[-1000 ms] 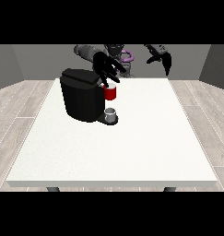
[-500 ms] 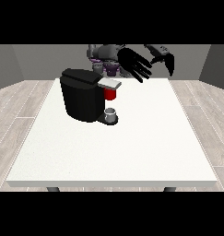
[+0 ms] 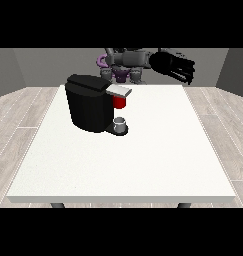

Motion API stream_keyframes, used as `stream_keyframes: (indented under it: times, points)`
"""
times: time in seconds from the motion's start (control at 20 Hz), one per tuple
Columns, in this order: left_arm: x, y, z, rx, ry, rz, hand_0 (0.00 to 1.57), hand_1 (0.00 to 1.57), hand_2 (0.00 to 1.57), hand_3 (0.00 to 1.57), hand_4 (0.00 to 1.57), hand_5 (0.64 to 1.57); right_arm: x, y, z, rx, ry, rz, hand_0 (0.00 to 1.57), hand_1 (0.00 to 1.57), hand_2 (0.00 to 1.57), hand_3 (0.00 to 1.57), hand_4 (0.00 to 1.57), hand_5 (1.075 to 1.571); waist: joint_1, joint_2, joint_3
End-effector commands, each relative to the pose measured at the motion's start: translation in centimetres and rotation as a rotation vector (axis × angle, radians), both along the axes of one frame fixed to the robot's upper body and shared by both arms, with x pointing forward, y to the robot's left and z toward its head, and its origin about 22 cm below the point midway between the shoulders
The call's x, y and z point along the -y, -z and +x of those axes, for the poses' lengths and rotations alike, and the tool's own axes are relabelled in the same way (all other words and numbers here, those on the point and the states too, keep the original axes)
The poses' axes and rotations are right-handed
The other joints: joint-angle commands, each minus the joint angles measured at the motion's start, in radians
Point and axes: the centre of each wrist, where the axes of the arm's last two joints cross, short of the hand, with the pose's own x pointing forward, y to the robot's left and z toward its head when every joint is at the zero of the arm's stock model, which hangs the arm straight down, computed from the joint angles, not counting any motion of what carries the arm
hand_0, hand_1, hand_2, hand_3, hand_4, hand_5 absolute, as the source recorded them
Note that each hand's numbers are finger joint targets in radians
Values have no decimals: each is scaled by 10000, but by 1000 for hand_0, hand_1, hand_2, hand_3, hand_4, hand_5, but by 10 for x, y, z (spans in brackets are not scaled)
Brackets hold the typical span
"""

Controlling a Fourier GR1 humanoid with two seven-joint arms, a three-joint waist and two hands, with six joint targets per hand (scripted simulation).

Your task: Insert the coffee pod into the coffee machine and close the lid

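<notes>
On table (image 3: 143, 165): one coffee machine (image 3: 90, 102) (lid down).

Black coffee machine (image 3: 90, 107), white table (image 3: 158, 150)

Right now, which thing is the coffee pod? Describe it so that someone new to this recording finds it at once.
Start at the black coffee machine on the far left part of the white table. Under its grey lid, which juts toward the view's right, sits the coffee pod. It is inside the only red thing, directly above the small grey cup on the machine's base.
</notes>
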Motion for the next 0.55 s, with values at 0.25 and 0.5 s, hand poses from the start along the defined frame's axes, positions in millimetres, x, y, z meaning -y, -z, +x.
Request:
stream_keyframes:
  times: [0.25,0.5]
  points:
    - [-37,22,-7,-710,-918,-291,0,0,0,0,329,1571,-61,51,-4,539,-2183,13,0,0,0,0,172,1571,-1193,-812,-19]
    - [-52,73,-36,-2080,-1658,-463,0,0,0,0,266,1571,-82,116,-18,-595,-3446,461,0,0,0,0,259,1571,-2216,-2203,-17]
